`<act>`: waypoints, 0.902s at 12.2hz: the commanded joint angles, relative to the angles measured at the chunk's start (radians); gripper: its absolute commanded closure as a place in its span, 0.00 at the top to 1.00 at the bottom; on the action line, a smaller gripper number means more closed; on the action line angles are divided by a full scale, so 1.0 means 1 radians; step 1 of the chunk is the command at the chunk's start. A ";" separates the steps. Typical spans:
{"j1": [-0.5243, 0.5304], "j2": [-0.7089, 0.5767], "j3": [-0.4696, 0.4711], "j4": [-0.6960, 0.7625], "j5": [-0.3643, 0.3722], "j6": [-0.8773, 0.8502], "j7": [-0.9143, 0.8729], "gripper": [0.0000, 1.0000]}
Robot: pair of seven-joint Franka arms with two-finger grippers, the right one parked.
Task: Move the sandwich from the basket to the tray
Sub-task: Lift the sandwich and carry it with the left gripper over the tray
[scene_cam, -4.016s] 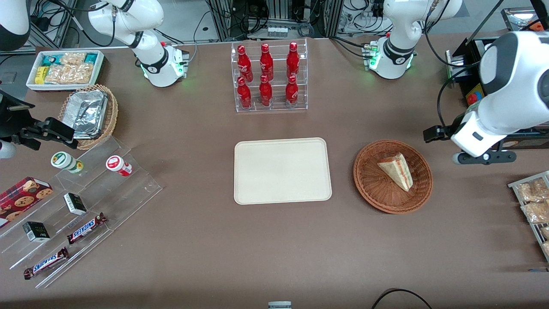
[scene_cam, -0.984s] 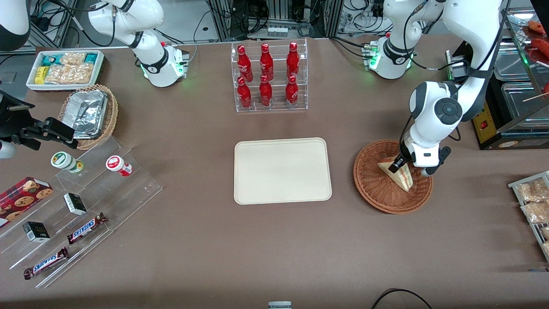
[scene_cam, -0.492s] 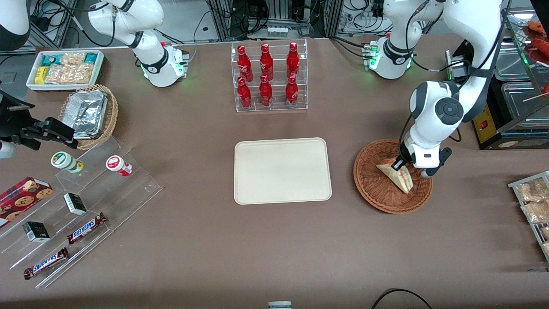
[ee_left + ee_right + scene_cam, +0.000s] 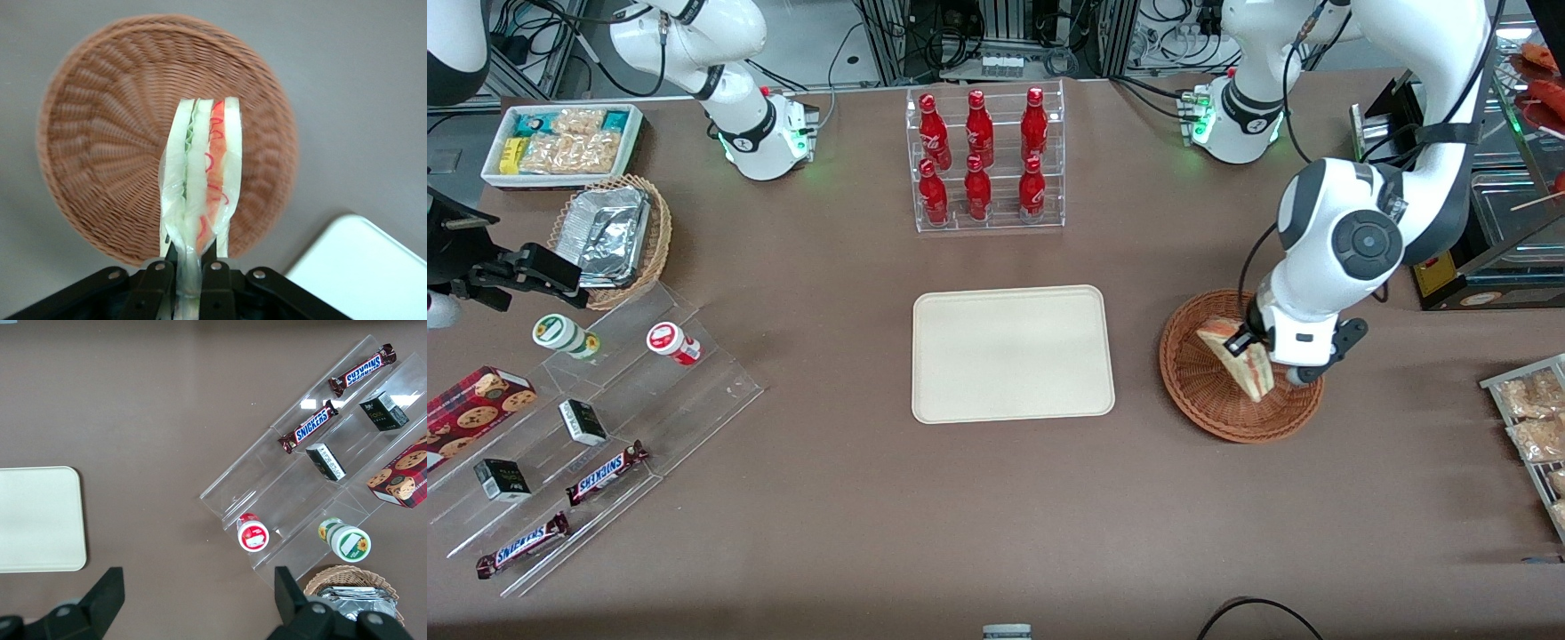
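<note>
Lifting stage: hand (image 4: 189, 261) clamped on sandwich (image 4: 1243, 359) above basket (image 4: 1199, 391), needing next a carry toward tray (image 4: 1012, 352) at nine o'clock.

Left arm's gripper (image 4: 1246, 342) now rising above the basket (image 4: 1199, 384) after descending from the working arm's end of the table, fingers (image 4: 163, 275) clamping the sandwich (image 4: 1242, 359), sandwich lifting clear of the weave, hanging edge-on
</note>
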 commanded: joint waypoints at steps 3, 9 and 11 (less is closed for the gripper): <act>-0.002 0.175 -0.175 0.181 0.125 -0.031 0.053 0.03; -0.184 0.430 -0.249 0.477 0.232 -0.149 -0.053 0.04; -0.237 0.502 -0.249 0.549 0.238 -0.146 -0.083 0.03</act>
